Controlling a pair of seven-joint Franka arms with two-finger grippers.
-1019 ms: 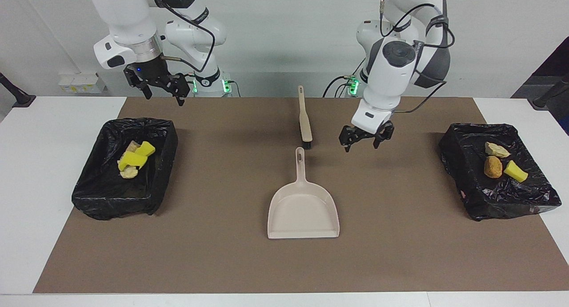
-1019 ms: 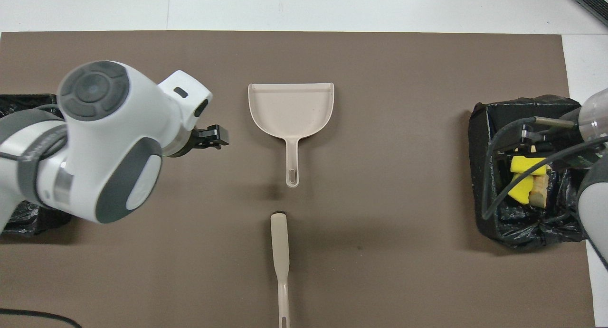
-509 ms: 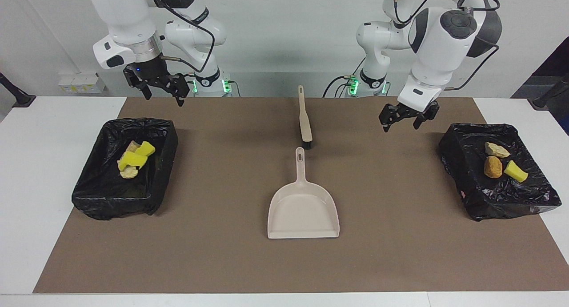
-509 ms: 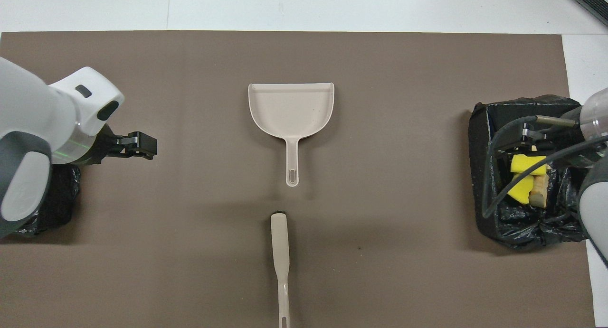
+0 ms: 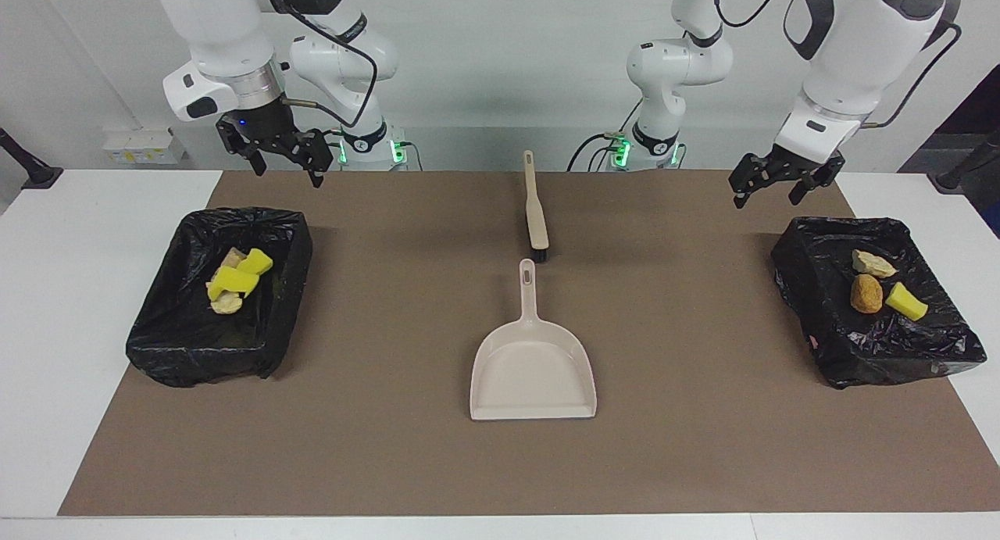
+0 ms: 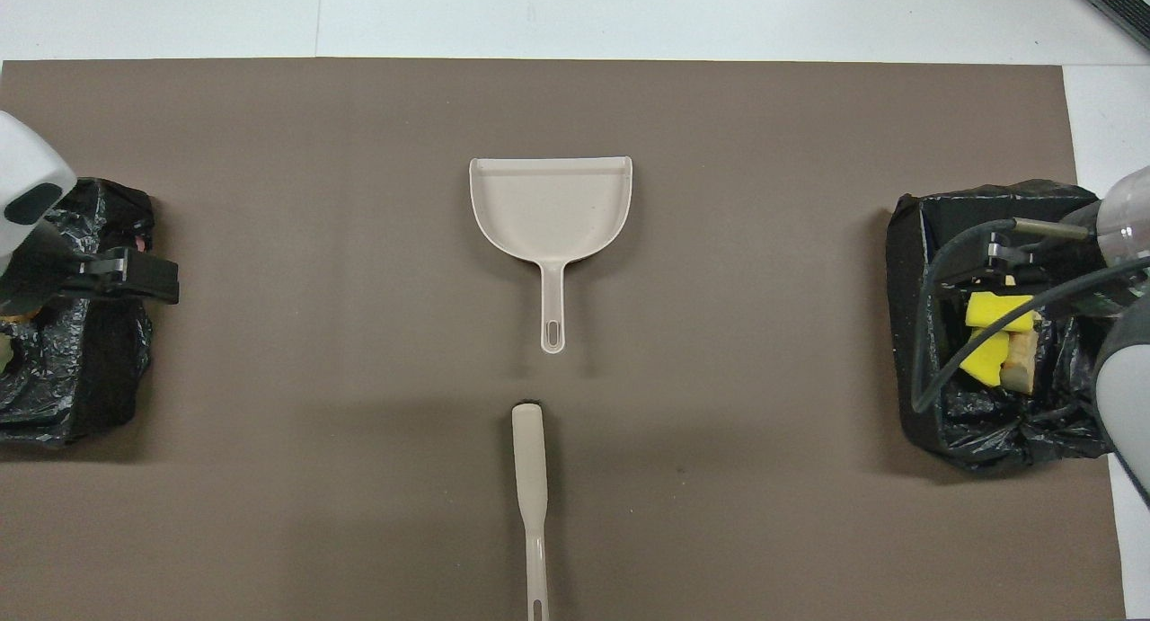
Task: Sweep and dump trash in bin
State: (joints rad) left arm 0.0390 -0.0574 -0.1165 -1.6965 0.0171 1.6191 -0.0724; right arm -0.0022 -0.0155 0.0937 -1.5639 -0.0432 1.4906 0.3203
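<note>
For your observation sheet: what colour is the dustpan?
Pale beige dustpan, clearest in the facing view.

Both arms are glossy white, built of rounded segments with dark grey caps at the joints. Black cables loop loosely along the outside of each. The left arm point(image 5: 851, 48) carries a small dark oval marking near its wrist; the right arm point(image 5: 226, 48) shows a silver band there. Both end in black, angular hand assemblies. Green lights glow at the bases.
</note>
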